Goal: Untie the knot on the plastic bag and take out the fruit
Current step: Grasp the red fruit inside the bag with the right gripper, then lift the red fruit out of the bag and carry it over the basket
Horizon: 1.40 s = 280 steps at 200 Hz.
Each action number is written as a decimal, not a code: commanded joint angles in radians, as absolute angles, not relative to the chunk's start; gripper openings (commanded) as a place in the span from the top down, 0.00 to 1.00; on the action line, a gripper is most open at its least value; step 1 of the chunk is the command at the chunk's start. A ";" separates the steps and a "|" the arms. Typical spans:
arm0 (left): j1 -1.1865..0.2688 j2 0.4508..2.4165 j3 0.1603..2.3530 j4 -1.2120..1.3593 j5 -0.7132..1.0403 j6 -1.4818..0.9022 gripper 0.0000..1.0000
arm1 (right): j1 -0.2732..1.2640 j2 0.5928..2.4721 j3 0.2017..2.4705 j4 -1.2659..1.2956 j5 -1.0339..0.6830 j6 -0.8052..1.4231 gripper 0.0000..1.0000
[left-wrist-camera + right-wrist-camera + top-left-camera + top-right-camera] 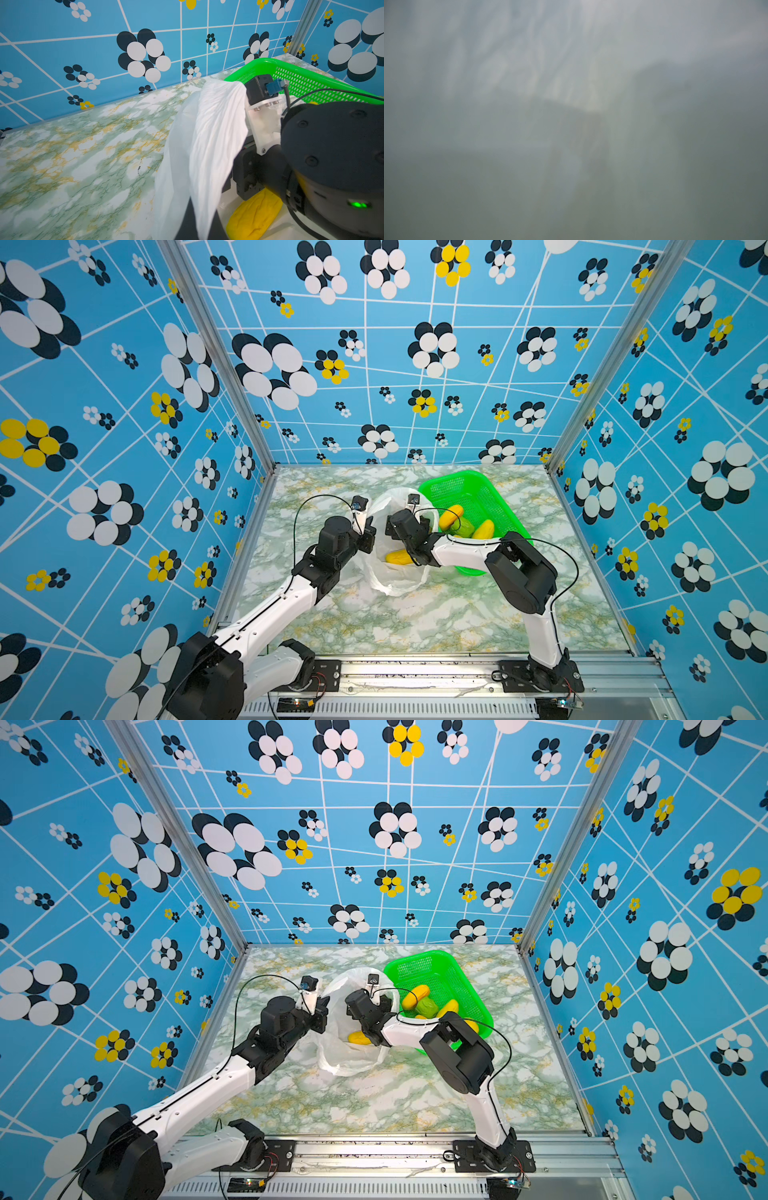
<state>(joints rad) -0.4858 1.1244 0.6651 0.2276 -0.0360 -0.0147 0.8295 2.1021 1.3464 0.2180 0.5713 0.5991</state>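
Observation:
The white plastic bag (395, 585) (349, 1065) lies mid-table with its mouth held wide. The knot is out of view. My left gripper (370, 537) (199, 228) is shut on the bag's left rim, and the plastic (207, 135) rises from between its dark fingers. My right gripper (392, 537) (233, 187) reaches down inside the bag with its fingers apart, just above a yellow fruit (397, 558) (360, 1038) (255, 214) on the bag's floor. It holds nothing. Blurred plastic (571, 83) fills the right wrist view.
A green mesh basket (453, 485) (419, 961) (291, 66) stands right of the bag at the back. It holds at least three yellow fruits (451, 516) (484, 529) and a green one (465, 526). My right arm's elbow (523, 572) hangs over its near end. Patterned walls close three sides.

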 commanded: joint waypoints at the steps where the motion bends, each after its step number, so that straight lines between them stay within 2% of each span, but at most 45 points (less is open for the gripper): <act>1: -0.493 1.132 0.690 0.212 -0.018 -0.023 1.00 | 0.811 2.168 1.426 0.133 0.551 0.611 0.05; 20: -0.494 1.132 0.690 0.210 -0.017 -0.023 1.00 | 0.807 2.222 1.458 0.122 0.535 0.618 0.06; 37: -0.494 1.131 0.687 0.211 -0.018 -0.022 1.00 | 0.801 2.247 1.490 0.098 0.513 0.620 0.12; 85: -0.495 1.122 0.683 0.212 -0.017 -0.018 1.00 | 0.784 2.249 1.496 0.085 0.467 0.624 0.34; 110: -0.496 1.123 0.681 0.213 -0.019 -0.017 1.00 | 0.783 2.205 1.448 0.136 0.450 0.602 0.49; 129: -0.496 1.126 0.683 0.212 -0.019 -0.017 1.00 | 0.786 2.159 1.401 0.193 0.399 0.588 0.56; 164: -0.495 1.129 0.683 0.212 -0.023 -0.016 1.00 | 0.833 2.036 1.311 0.261 0.384 0.523 0.61; 280: -0.496 1.119 0.681 0.202 -0.032 -0.026 1.00 | 0.987 1.573 0.837 0.556 0.320 0.440 0.65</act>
